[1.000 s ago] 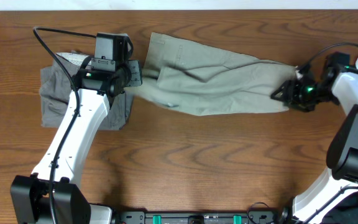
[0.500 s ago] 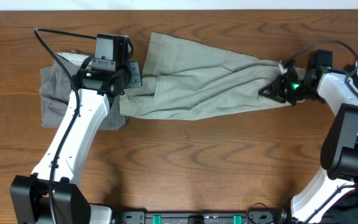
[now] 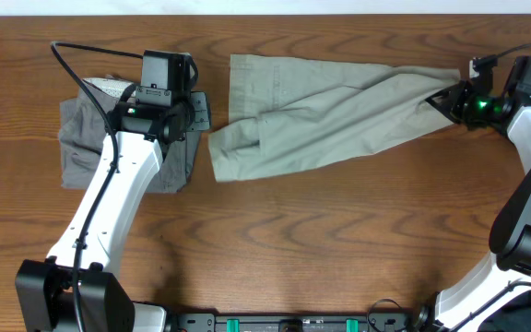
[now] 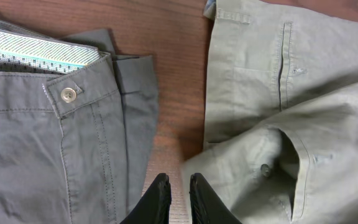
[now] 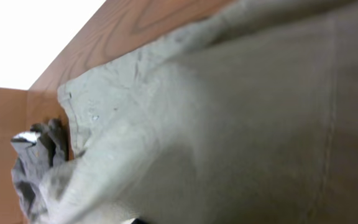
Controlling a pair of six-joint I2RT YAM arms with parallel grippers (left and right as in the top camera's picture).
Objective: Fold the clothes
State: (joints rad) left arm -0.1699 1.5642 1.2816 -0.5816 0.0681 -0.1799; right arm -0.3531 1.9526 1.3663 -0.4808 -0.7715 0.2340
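Khaki-grey cotton shorts (image 3: 330, 124) lie stretched across the middle of the wooden table (image 3: 293, 249), waistband end toward the left and one leg drawn out to the right. The right gripper (image 3: 448, 98) is clamped on the end of that leg, apparently pulling the cloth flat so it can be folded; its wrist camera sees little but fabric. The left gripper (image 4: 175, 198) hovers over bare wood between the two garments, fingers narrowed almost together, holding nothing. Darker grey shorts (image 3: 81, 138), with dotted white waistband lining, sit at the left, apparently already folded and partly under the left arm.
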